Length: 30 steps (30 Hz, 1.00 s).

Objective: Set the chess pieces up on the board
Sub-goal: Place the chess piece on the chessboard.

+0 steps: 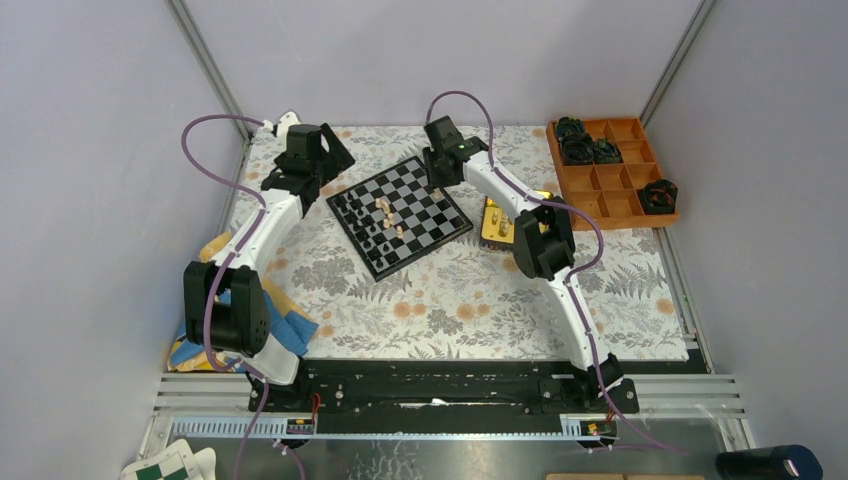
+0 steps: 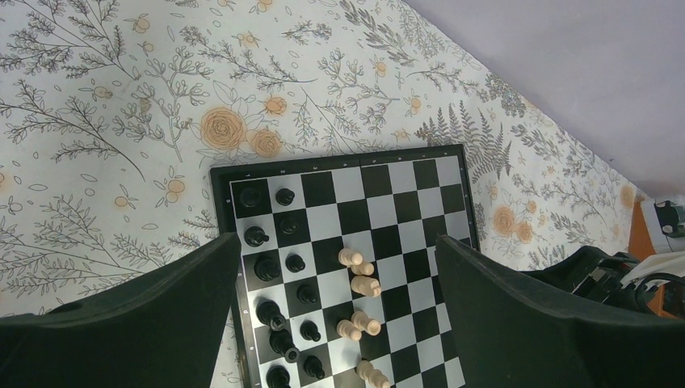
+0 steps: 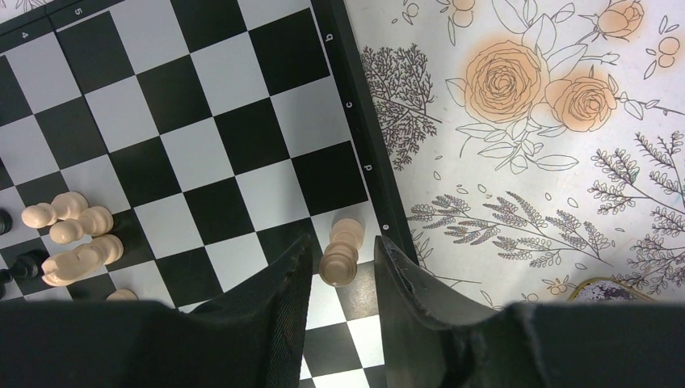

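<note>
The right gripper (image 3: 342, 245) flanks a tan chess piece (image 3: 339, 257) at the edge of the board (image 3: 242, 121), not gripping it (small gaps both sides). The left gripper (image 2: 338, 242) hangs wide open.

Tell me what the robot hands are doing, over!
Left hand open, near the board. Right hand open around a tan piece on the edge row. Other tan pieces bunched mid-board.

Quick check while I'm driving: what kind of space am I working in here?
Looks like an enclosed robot test cell, not a home: plain panel walls on metal frame posts, a black mounting rail at the near edge, and a floral cloth holding the board and an orange tray.
</note>
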Tool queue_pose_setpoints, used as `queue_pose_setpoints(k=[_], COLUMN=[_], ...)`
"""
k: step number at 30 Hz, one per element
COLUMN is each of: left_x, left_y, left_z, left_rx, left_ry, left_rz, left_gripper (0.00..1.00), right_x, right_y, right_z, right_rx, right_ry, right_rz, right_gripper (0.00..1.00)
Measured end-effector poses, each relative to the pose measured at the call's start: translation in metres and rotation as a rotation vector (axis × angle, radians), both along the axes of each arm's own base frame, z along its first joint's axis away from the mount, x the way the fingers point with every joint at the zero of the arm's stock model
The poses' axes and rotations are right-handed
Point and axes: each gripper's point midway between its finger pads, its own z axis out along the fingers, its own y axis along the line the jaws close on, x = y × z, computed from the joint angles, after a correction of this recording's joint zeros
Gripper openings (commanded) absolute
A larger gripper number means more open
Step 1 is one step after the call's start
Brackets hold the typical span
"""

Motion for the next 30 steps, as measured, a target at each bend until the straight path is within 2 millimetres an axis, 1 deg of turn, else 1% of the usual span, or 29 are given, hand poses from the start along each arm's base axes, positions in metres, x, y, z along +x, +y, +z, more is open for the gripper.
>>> queue_pose_setpoints(k=[12,16,19,23,25,26,28,29,30], left_x=[0.0,-0.001,-0.002,-0.001,0.0,0.002,0.007,0.009,0.011], left_y=[0.0,0.0,0.001,-0.002,-0.009,-0.013,-0.031,-0.046,-0.065], left_z=[0.0,0.004,0.01,0.02,0.031,0.04,0.058,0.069,0.078], left_rx=[0.0,0.0,-0.001,-0.003,-0.001,0.005,0.018,0.023,0.029], left_ry=[0.0,-0.008,-0.021,-0.033,-0.043,-0.053,-0.085,-0.106,-0.125], left_rz=[0.0,0.001,-0.001,-0.03,-0.059,-0.077,-0.125,-0.162,-0.206], left_gripper=[0.98,0.99,0.99,0.99,0.99,0.99,0.99,0.99,0.99], right_x=[0.001,0.0,-0.001,-0.004,-0.01,-0.012,-0.021,-0.026,-0.027], right_y=[0.003,0.003,0.003,-0.006,-0.016,-0.023,-0.041,-0.056,-0.062], right_z=[0.001,0.009,0.027,0.071,0.095,0.106,0.125,0.135,0.137], right_rx=[0.004,0.011,0.025,0.047,0.053,0.06,0.071,0.078,0.079], right_ry=[-0.008,-0.021,-0.05,-0.129,-0.173,-0.199,-0.238,-0.259,-0.265], right_rz=[0.003,0.004,0.003,-0.017,-0.038,-0.056,-0.094,-0.127,-0.14], right_gripper=[0.44,0.46,0.47,0.48,0.49,0.49,0.49,0.5,0.5])
